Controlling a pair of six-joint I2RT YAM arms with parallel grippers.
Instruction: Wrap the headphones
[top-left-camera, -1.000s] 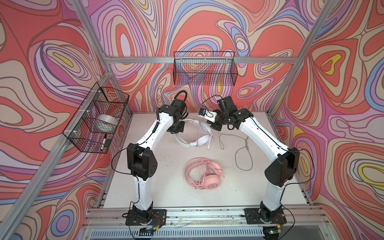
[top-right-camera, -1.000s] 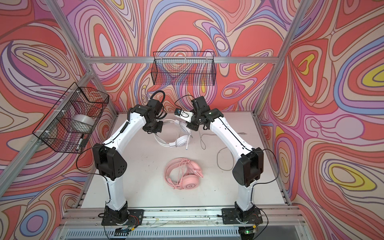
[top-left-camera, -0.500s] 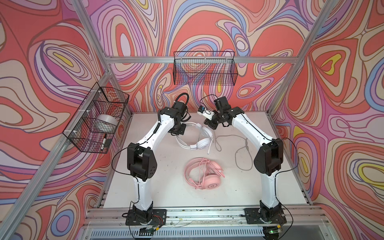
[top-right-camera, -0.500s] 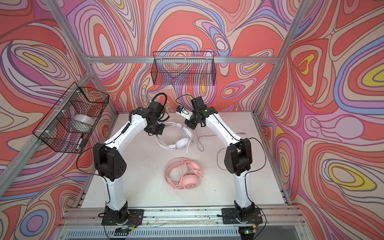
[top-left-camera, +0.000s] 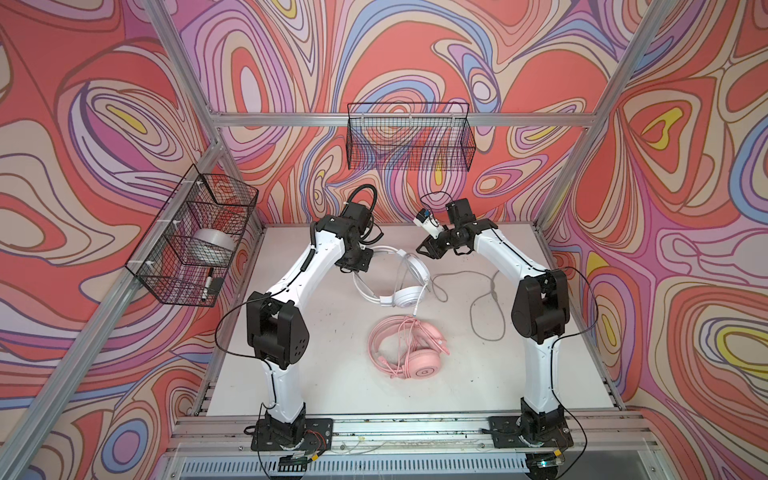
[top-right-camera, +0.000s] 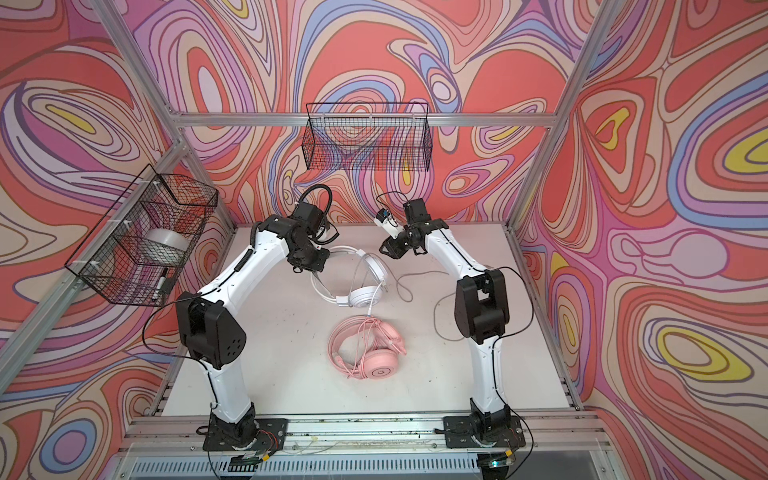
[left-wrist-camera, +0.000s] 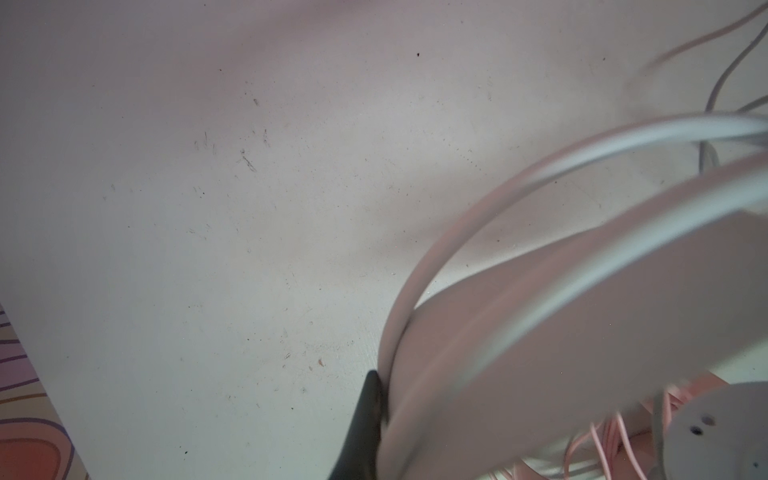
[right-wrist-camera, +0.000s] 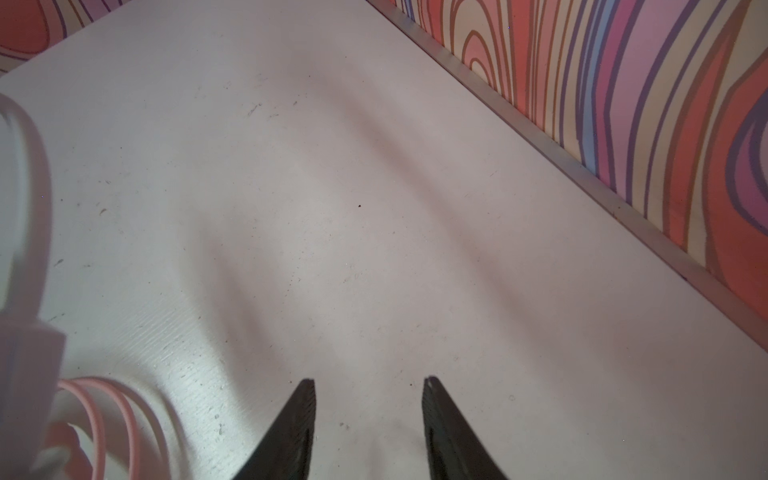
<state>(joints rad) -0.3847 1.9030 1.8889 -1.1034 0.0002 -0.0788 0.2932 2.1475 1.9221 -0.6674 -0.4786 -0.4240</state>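
Slack should worry you: left gripper (top-left-camera: 356, 266) pinches the white headset (top-left-camera: 405, 297) by its band, right gripper (right-wrist-camera: 368, 380) stands open, empty, so the cable (top-left-camera: 472, 309) at centre right could snag.

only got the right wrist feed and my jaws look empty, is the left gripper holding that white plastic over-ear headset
observer: Yes. The left gripper is shut on the headband of the white plastic over-ear headset.
operator: where's its cable
observer: The grey-white cable lies loose on the white tabletop. In both top views it loops to the right of that headset, not wrapped.
operator: and the pink one
observer: The pale pink over-ear headset lies flat on the tabletop, nearer the arm bases, with its pink cable bundled around it.
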